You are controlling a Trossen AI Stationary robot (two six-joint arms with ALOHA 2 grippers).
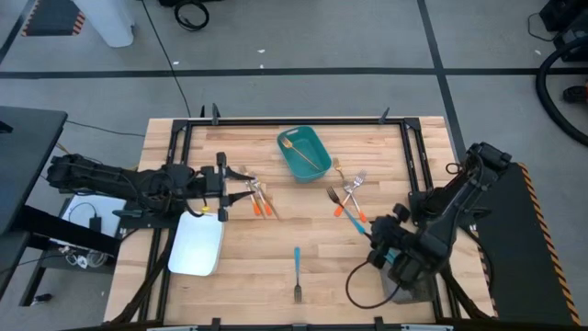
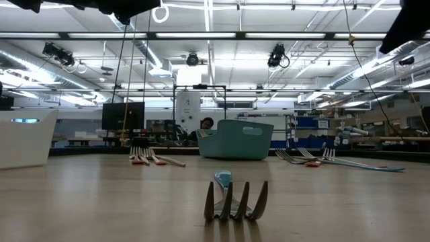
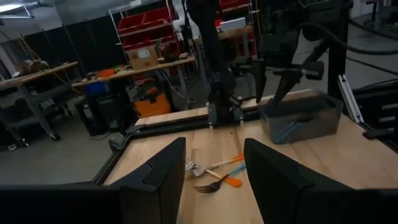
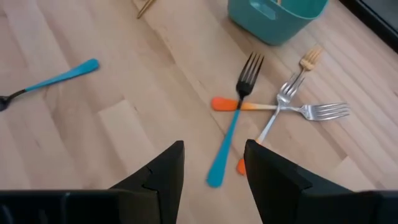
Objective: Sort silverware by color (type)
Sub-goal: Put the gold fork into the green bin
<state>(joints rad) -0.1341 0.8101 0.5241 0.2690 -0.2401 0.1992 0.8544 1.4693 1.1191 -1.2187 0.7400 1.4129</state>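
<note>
The silverware lies in three places on the wooden table. A few orange-handled forks lie left of centre. A crossed heap of forks with orange and blue handles lies right of centre, with a gold piece at its far side. One blue-handled fork lies alone near the front edge. A gold utensil lies in the teal bin. My left gripper hovers open and level beside the left forks. My right gripper is open and slants down over the crossed heap.
A white tray lies near the table's left front, under the left arm. A grey tray stands at the right front beneath the right arm. Black frame rails run along the table's edges. Bare wood shows in the middle.
</note>
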